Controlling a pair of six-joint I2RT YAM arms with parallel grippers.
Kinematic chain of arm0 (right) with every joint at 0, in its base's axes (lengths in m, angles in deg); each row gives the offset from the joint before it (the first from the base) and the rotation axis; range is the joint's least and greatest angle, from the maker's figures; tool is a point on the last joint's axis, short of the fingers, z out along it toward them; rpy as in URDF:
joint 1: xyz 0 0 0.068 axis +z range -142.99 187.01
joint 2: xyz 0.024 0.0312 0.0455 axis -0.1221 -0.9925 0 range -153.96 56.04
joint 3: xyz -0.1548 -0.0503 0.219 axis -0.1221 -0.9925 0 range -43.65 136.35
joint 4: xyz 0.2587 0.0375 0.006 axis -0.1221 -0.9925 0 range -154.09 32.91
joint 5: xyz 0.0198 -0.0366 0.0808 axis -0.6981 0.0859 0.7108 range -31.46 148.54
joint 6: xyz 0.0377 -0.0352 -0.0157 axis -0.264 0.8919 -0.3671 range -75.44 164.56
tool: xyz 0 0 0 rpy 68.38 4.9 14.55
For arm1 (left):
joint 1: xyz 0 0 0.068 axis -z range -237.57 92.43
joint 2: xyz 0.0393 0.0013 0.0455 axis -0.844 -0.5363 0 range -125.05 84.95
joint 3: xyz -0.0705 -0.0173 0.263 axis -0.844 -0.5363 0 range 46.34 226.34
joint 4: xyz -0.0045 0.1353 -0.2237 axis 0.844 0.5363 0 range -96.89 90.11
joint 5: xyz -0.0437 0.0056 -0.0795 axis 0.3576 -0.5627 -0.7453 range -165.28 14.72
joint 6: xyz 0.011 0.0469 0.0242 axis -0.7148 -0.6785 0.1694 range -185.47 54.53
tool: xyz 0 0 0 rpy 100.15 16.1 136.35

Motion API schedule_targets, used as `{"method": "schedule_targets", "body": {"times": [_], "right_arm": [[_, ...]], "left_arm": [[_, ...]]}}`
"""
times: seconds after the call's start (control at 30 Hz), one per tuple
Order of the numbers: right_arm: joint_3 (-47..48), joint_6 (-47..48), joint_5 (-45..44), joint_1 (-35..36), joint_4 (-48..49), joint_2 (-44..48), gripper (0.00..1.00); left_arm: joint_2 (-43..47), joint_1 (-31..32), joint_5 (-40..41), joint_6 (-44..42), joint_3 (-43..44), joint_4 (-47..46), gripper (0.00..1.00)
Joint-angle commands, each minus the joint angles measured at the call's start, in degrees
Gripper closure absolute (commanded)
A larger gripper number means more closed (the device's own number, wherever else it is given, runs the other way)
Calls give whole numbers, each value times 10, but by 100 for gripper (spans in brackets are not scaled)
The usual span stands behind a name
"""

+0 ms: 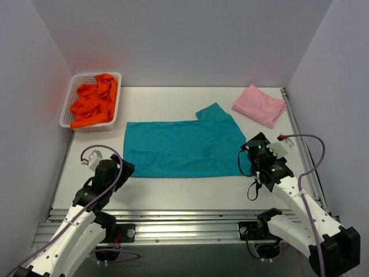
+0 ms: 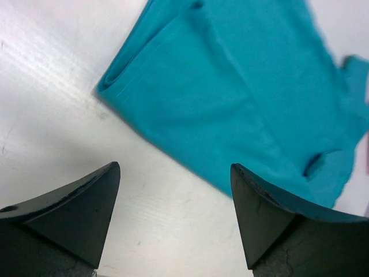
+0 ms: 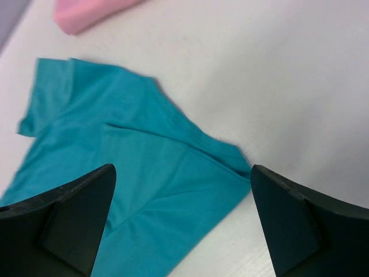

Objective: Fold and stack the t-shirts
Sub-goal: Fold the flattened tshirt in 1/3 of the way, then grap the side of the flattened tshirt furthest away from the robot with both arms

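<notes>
We find the teal t-shirt [image 1: 184, 149] flat at the centre of the table [image 1: 173, 187]. The left gripper [image 2: 174, 167] and right gripper [image 3: 181, 167] stand released beside its near corners, grasping nothing. Pink t-shirt [image 1: 259, 105]: far right corner. Orange t-shirts [image 1: 92, 104]: basket [image 1: 68, 98], far left corner.

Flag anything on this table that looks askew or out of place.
The teal t-shirt lies folded in a band mid-table, but one sleeve sticks out past its far edge on the right, so the fold is untidy. The orange t-shirts sit crumpled in the basket, not yet folded. The pink t-shirt looks neatly folded.
</notes>
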Motion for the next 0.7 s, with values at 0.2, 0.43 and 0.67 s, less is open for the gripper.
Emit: {"method": "schedule_targets", "body": {"times": [0.2, 0.43, 0.67], "right_arm": [[219, 209, 112, -9, 210, -230, 0], [475, 333, 228, -37, 245, -533, 5], [746, 378, 236, -64, 138, -762, 6]], "left_arm": [[-119, -9, 114, -97, 125, -213, 4], [-433, -152, -104, -162, 271, -381, 7], [-532, -188, -164, -180, 340, -425, 9]]}}
